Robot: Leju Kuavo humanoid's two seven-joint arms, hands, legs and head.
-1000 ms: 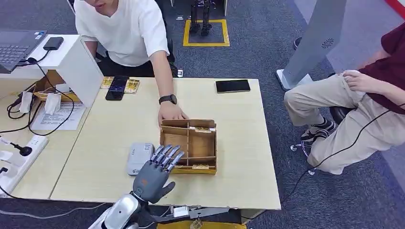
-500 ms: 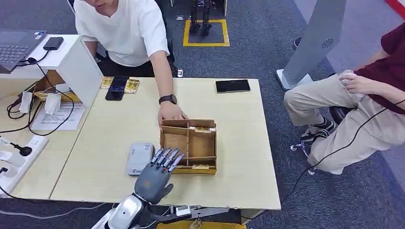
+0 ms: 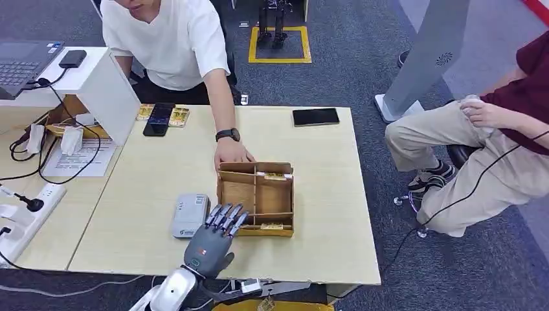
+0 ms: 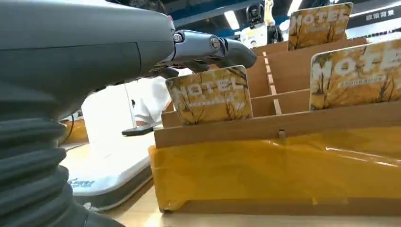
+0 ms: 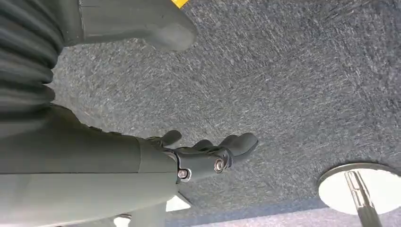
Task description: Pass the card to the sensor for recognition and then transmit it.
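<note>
A wooden divided box (image 3: 256, 197) stands mid-table, and a person's hand (image 3: 231, 154) rests on its far left corner. Gold "HOTEL" cards stand in it, one at the far side (image 3: 276, 175) and two along the near side (image 3: 272, 226). My left hand (image 3: 210, 243) hovers at the box's near left corner with fingers spread, holding nothing. In the left wrist view its fingertips (image 4: 208, 46) sit just above an upright card (image 4: 210, 94), and I cannot tell if they touch. The grey-white sensor (image 3: 190, 214) lies left of the box. My right hand (image 5: 203, 158) hangs over carpet, holding nothing.
Two dark phones (image 3: 157, 119) (image 3: 315, 116) and loose gold cards (image 3: 178, 116) lie at the table's far edge. A white panel (image 3: 110, 94), cables and a power strip (image 3: 19, 220) sit to the left. A seated person (image 3: 492, 149) is to the right.
My left hand has moved down a little, fingers still spread. The box, sensor and person's hand have stayed put.
</note>
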